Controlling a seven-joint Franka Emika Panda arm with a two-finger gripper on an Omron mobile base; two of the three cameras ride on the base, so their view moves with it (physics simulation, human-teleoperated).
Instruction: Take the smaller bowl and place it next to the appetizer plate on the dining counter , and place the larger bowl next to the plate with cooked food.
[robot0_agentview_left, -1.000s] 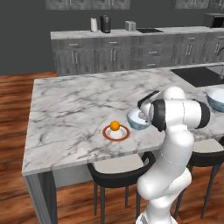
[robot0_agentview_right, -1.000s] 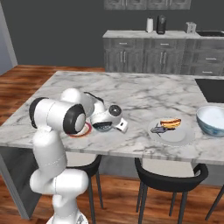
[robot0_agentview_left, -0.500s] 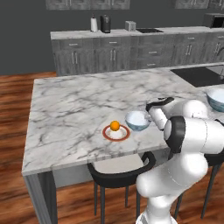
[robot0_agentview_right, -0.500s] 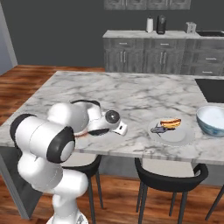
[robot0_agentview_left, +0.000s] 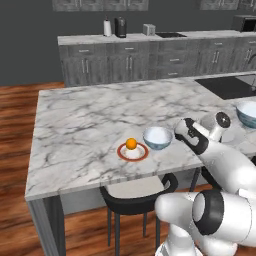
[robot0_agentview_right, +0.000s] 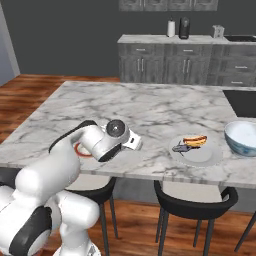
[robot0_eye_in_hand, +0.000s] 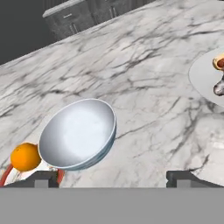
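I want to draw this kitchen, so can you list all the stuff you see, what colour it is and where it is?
Small bowl: one, pale blue-white, on the island, right beside the red-rimmed plate.
Red-rimmed plate: one, white with red-orange rim, near the island's front edge.
Orange: one, orange, on the red-rimmed plate.
Big bowl: one, white with teal pattern, at the island's right end.
Food plate: one, pale grey, holding a hot dog, left of the big bowl.
Island: one, white marble with grey veins.
Stools: two in view, black, tucked under the island's front.
Cabinets: dark grey, along the back wall.
Gripper: one, dark tips, open, just back from the small bowl.
Arm: one, white.
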